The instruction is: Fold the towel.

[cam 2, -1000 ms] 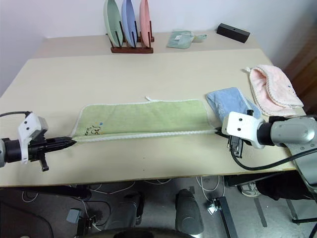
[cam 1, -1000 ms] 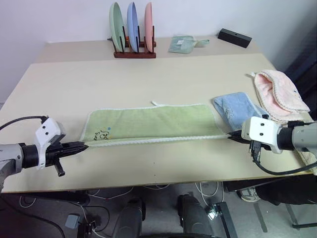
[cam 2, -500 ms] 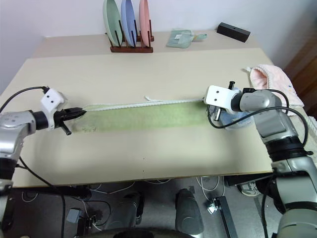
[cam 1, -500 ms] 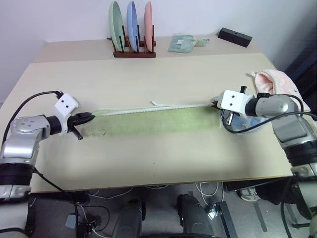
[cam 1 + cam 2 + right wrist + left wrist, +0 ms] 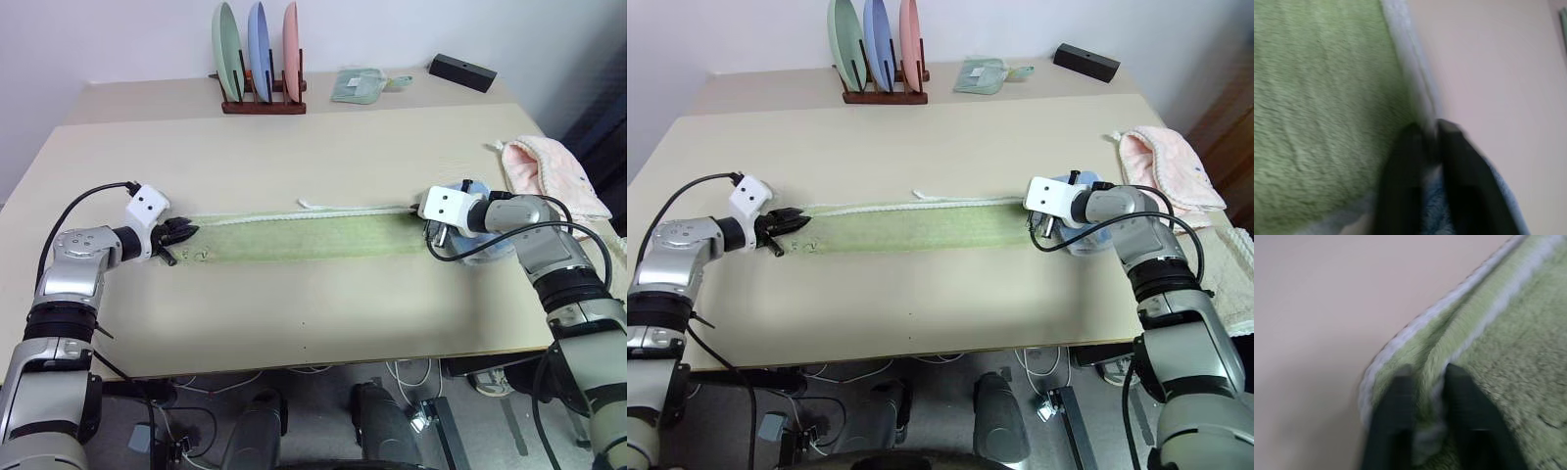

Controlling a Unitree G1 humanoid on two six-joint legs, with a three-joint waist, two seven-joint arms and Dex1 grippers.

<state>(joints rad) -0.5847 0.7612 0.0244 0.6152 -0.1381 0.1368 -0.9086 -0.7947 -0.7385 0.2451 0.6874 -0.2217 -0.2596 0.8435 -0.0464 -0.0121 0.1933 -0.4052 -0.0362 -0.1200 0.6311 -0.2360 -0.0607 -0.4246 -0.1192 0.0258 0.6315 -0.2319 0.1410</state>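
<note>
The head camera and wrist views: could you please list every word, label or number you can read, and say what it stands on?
No text can be read.
Green towel: a small dark print near its left end, by the left gripper, too small to read.
Packet at the table's far edge: pale label, illegible.
Black box: no marking made out.

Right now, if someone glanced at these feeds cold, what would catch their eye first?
The long light green towel, folded into a narrow strip across the middle of the table, with the left gripper at one end and the right gripper at the other. Next, the three coloured plates standing in a rack at the far edge, and the pink towel at the right edge.
</note>
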